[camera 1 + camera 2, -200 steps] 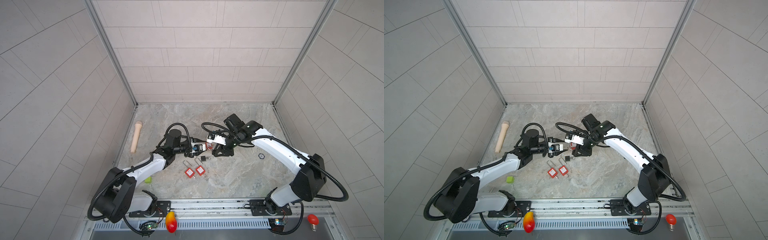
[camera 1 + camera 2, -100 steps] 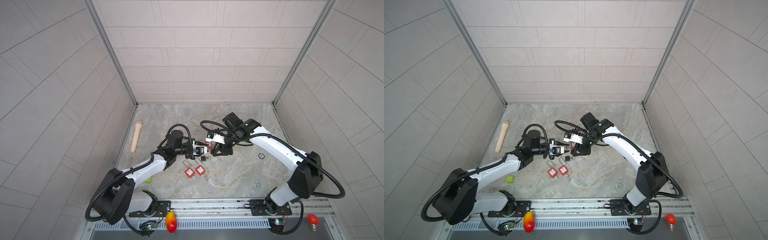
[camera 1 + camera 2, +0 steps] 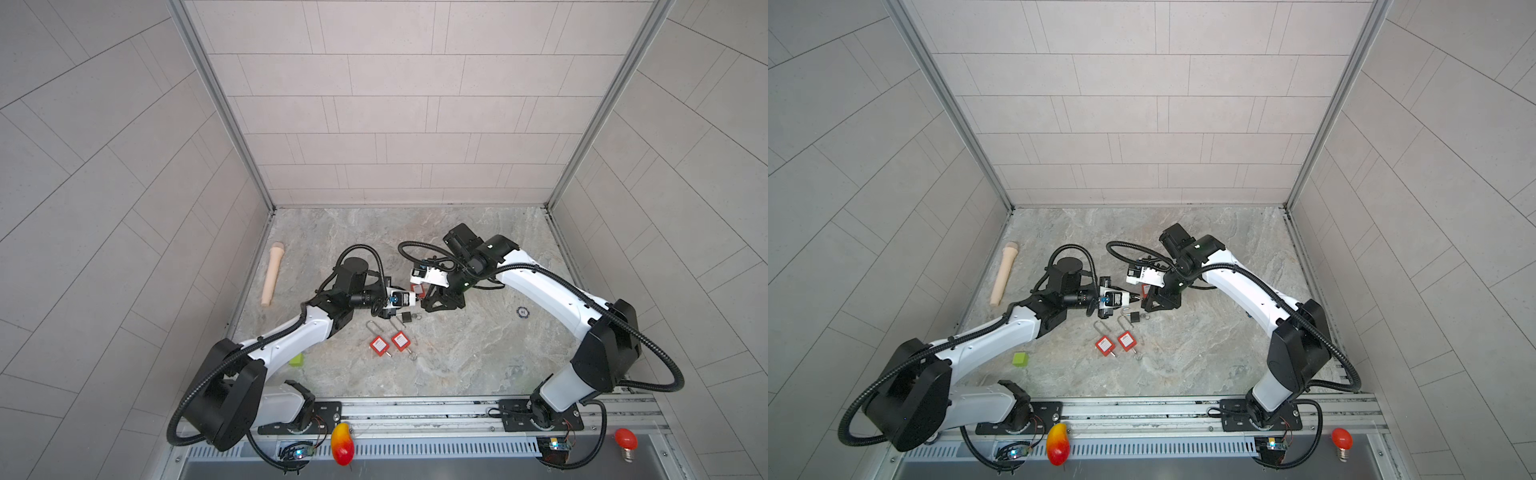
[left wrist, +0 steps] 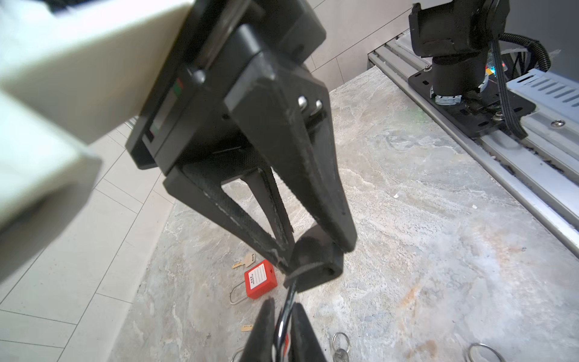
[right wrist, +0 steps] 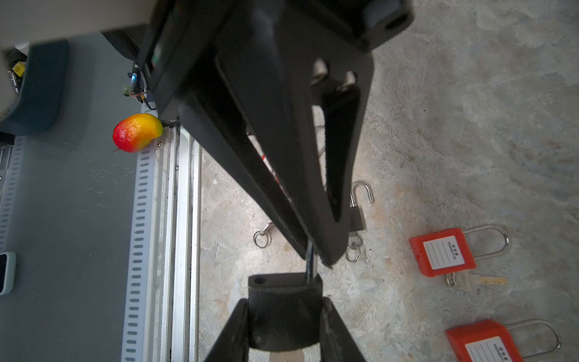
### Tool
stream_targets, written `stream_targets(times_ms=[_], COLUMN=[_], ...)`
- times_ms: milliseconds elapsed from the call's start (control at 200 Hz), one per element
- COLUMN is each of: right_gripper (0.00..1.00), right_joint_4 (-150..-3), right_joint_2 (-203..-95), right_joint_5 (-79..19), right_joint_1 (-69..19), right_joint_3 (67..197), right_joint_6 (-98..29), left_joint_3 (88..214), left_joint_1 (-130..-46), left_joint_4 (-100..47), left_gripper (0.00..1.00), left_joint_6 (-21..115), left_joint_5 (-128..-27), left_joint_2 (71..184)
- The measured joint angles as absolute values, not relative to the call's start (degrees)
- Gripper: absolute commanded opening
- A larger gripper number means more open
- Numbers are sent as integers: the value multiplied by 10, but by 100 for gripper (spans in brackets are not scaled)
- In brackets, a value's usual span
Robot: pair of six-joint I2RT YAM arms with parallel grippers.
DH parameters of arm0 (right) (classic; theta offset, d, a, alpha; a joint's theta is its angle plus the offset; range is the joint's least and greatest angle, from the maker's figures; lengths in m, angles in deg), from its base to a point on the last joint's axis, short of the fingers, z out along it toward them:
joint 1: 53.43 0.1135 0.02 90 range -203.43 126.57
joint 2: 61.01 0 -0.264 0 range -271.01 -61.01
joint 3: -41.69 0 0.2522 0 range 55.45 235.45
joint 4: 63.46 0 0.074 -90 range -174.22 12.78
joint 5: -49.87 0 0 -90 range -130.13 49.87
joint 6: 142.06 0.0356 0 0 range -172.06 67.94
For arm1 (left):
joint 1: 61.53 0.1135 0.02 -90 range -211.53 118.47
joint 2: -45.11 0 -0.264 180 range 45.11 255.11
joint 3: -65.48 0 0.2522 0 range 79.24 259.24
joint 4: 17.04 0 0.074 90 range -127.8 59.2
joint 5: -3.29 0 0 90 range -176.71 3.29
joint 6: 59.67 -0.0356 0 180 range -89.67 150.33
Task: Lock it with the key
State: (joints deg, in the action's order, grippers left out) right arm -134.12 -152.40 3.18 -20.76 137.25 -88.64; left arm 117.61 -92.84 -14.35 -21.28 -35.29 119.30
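The right gripper point(image 5: 284, 301) is clamped on the matte black padlock point(image 4: 315, 264), a rounded block held above the veined stone table point(image 3: 478, 357), mid-table; the left gripper point(image 5: 317, 254) is pinched tight on its thin polished steel shackle point(image 5: 310, 261), 1 leg seated, the other hole bare; just nearer lies a smaller black padlock point(image 5: 357, 219), hoop open; nearer still, 2 glossy red padlocks point(image 5: 441, 252), a brass key point(image 5: 492, 280) beside 1.
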Motion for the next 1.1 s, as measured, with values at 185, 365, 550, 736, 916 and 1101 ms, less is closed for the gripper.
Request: stream_targets(times_ms=[185,365,550,736,916,1101], right_gripper=[37,58,62,53,45,34], right_joint_4=[-1349,-1339,-1321,-1303,-1284,-1266], right_joint_2=[-1526,-1526,-1510,-1487,-1487,-1487], right_joint_5=[29,16,7,-1,8,14], right_joint_1=[-208,-213,-241,-254,-250,-243], right_joint_3=[1380,1384,1377,1365,1349,1347], right_joint_6=[-900,-896,-896,-898,-898,-899], left_joint_3=[1190,1196,1196,1196,1196,1199], left_joint_1=[-928,-928,-925,-922,-919,-919], left_joint_4=[-179,-185,-167,-130,-96,-79], left_gripper=[0,0,0,0,0,0], left_joint_6=[-216,-179,-117,-48,14,55], left_joint_5=[-351,-353,-353,-343,-326,-310], left_joint_2=[1193,1193,1194,1196,1207,1218])
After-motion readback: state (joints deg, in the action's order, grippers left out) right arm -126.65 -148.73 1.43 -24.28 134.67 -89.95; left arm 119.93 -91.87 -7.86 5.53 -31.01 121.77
